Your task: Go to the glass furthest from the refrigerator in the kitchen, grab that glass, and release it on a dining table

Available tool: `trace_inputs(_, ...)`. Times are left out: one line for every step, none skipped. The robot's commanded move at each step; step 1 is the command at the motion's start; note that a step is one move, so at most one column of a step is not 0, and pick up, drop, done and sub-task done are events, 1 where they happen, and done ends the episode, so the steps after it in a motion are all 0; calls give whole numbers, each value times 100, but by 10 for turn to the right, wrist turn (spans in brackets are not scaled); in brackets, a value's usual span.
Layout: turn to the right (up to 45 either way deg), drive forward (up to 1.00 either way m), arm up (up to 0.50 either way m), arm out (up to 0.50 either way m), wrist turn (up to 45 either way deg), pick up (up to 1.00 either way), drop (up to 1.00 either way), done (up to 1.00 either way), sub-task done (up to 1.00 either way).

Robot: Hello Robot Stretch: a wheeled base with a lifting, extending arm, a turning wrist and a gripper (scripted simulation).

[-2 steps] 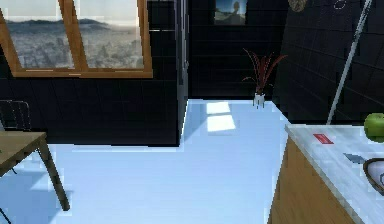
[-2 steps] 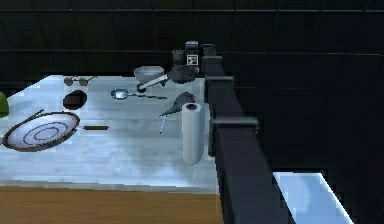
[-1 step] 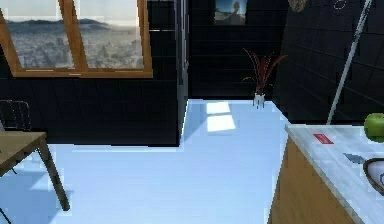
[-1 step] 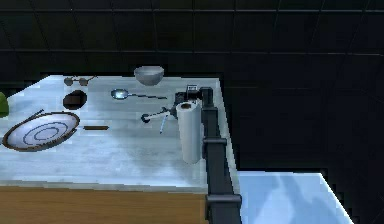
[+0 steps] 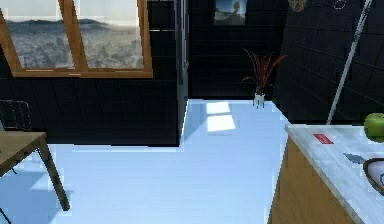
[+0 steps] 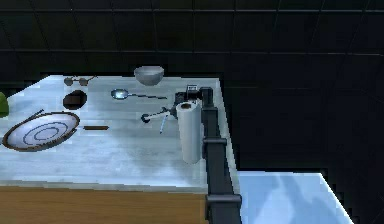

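Arm side view: gripper (image 6: 152, 119) beside white roll (image 6: 188, 132) on countertop (image 6: 120, 160). Whether it holds anything cannot be told.

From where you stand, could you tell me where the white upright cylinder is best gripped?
Probably around its mid-height wall: the white upright cylinder stands straight with round, even sides. Come from the arm side view's left, over bare pale counter; the dark arm bar crowds its right.

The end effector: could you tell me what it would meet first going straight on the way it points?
Likely the small dark thing on the counter, then the plate; height is unclear, so the end effector may clear both.
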Motion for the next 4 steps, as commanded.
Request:
trace_inputs(0, 0, 10, 0, 0, 0, 0, 0, 0)
trace_inputs(0, 0, 4, 0, 0, 0, 0, 0, 0)
trace_inputs(0, 0, 0, 0, -450, 0, 0, 0, 0)
trace_inputs(0, 0, 0, 0, -450, 0, 0, 0, 0)
